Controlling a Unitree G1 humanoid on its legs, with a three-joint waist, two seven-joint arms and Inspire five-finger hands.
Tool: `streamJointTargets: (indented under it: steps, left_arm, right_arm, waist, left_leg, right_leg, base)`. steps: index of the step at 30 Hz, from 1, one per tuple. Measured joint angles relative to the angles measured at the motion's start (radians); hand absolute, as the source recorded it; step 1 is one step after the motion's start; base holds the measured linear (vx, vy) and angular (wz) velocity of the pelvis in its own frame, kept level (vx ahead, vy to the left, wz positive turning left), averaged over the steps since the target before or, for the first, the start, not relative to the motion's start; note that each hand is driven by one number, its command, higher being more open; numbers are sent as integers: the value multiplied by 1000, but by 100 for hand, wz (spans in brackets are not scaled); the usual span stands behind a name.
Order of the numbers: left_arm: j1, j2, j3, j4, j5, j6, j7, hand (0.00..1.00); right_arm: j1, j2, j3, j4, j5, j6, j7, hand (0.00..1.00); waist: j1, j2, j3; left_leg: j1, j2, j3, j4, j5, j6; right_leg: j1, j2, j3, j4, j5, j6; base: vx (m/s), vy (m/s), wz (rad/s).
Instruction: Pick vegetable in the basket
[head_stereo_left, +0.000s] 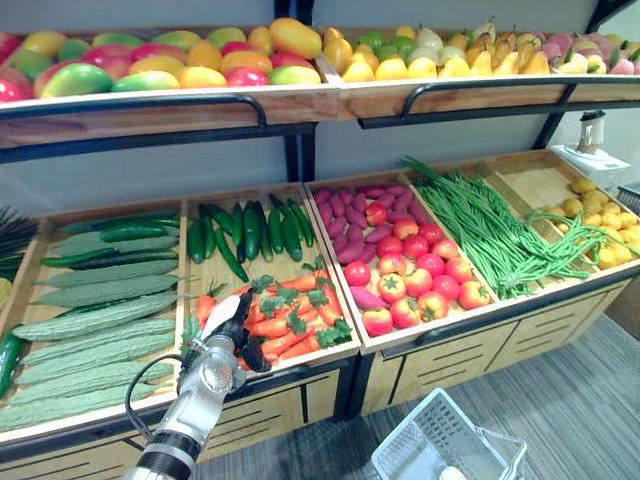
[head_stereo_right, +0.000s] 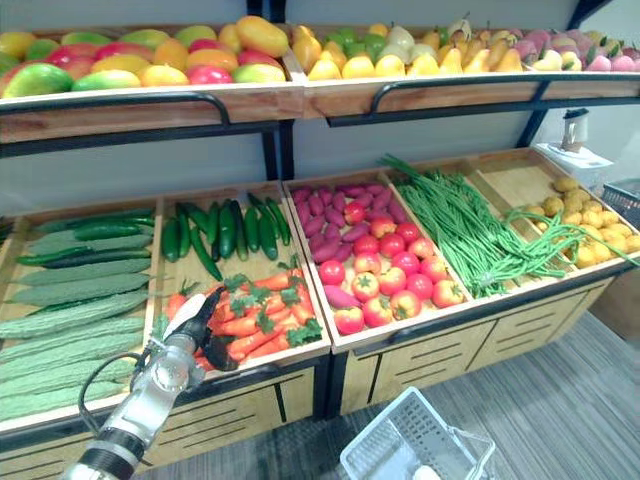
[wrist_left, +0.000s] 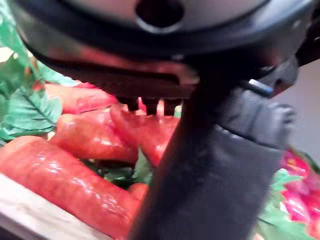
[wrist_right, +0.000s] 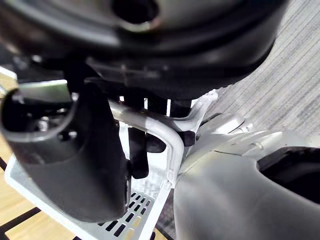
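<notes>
Carrots (head_stereo_left: 285, 325) lie heaped with green leaves in the second lower compartment of the display stand, none lifted out. The left hand (head_stereo_left: 232, 325) is over the near left part of the heap. Its fingers (wrist_left: 150, 105) are released and spread away from the thumb, with nothing grasped between them. The tips point down at the carrots. Contact cannot be confirmed.

In the left wrist view the thumb crosses the foreground and hides the carrots behind it. The compartment's pale front rim (wrist_left: 30, 215) runs just beside the nearest carrot.

From left to right, the neighbouring compartments hold:
- ridged green gourds (head_stereo_left: 95, 320), cut off at the left edge;
- cucumbers (head_stereo_left: 245, 230), behind the carrots;
- tomatoes (head_stereo_left: 415, 275), to the right past a wooden divider;
- long green beans (head_stereo_left: 490, 230).

An upper shelf (head_stereo_left: 150, 108) of fruit overhangs the rear of the stand. The front rows are open from above.

The white basket (head_stereo_left: 430, 450) hangs low at the right, above the grey floor and well apart from the carrots. Its lower part is cut off. The right hand (wrist_right: 165, 45) has its fingers clenched round the basket's handle (wrist_right: 170, 135).
</notes>
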Motion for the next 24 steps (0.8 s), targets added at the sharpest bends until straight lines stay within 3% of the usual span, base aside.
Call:
streamJointTargets:
  steps: [3,10,11,14,19,21,24]
  left_arm:
    - [-82,7,1,64,20,20,26,100]
    - [-195,11,37,177,-33,43,5,100]
    - [-225,13,53,229,-63,43,-4,0]
    - [-281,13,82,331,-90,11,-18,0]
    - [-339,14,104,428,-78,-31,49,0]
    - [-382,25,118,474,-19,-30,149,0]
    - [-431,66,119,486,0,-23,168,0]
  right_arm:
    - [-12,-8,27,-17,6,-1,4,0]
    - [-66,-44,84,-40,35,-2,5,0]
    - [-77,-53,106,-41,36,-2,5,0]
    - [-89,-75,160,-58,39,-2,6,0]
    - [-127,-90,202,-60,42,5,17,0]
    - [-151,-87,238,-82,45,6,30,0]
    - [-171,-86,238,-92,46,5,43,0]
  waist:
    - [-1,-3,31]
    - [1,24,72]
    - [2,26,74]
    - [1,26,84]
    - [-6,18,102]
    - [-20,-6,138]
    - [-32,-16,171]
  left_leg:
    - [-11,-3,9,3,4,2]
    - [-51,-8,44,4,5,6]
    - [-58,-8,51,3,6,8]
    - [-61,-6,105,2,8,13]
    - [-62,-12,159,-2,20,16]
    - [-68,-20,181,-2,24,16]
    - [-83,-27,184,-2,38,27]
  right_leg:
    - [-18,-2,10,3,6,1]
    - [-76,-8,33,9,18,8]
    - [-86,-10,36,11,20,10]
    - [-101,-17,39,18,20,15]
    - [-118,-28,57,7,33,37]
    - [-133,-32,78,-5,55,40]
    - [-143,-37,85,-19,76,35]
  base:
    - [-38,-19,-9]
    - [-38,-19,-9]
    - [-57,-21,-3]
    - [-74,-22,0]
    - [-89,-12,-7]
    - [-84,0,-25]
    - [-25,2,-8]
